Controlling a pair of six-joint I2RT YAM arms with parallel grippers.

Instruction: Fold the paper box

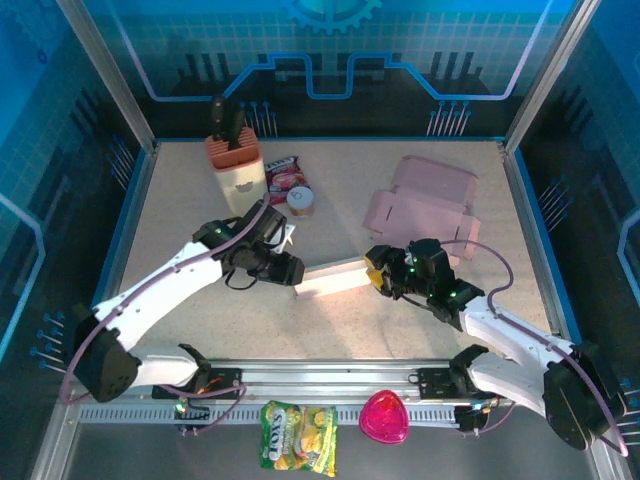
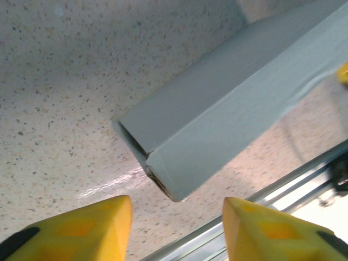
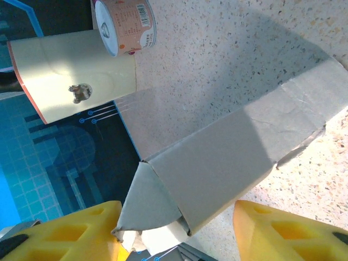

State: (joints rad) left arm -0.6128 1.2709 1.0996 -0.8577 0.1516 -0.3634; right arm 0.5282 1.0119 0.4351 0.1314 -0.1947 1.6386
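Note:
A long, pale paper box (image 1: 330,279) lies on the speckled table between my two grippers. At its left end stands my left gripper (image 1: 292,270). In the left wrist view the yellow jaws (image 2: 176,209) are open, and the box's closed end (image 2: 217,136) sits just ahead of the tips, apart from both. My right gripper (image 1: 375,272) is at the box's right end. In the right wrist view its jaws (image 3: 178,217) are open around that end of the box (image 3: 217,157). A loose end flap (image 3: 147,201) rests against one finger, while the other finger is apart from the box.
A flat, unfolded pink carton (image 1: 425,200) lies at the back right. A cream holder with dark handles (image 1: 236,170), a snack packet (image 1: 283,175) and a small can (image 1: 300,200) stand at the back left. A metal rail (image 1: 330,375) runs along the near edge.

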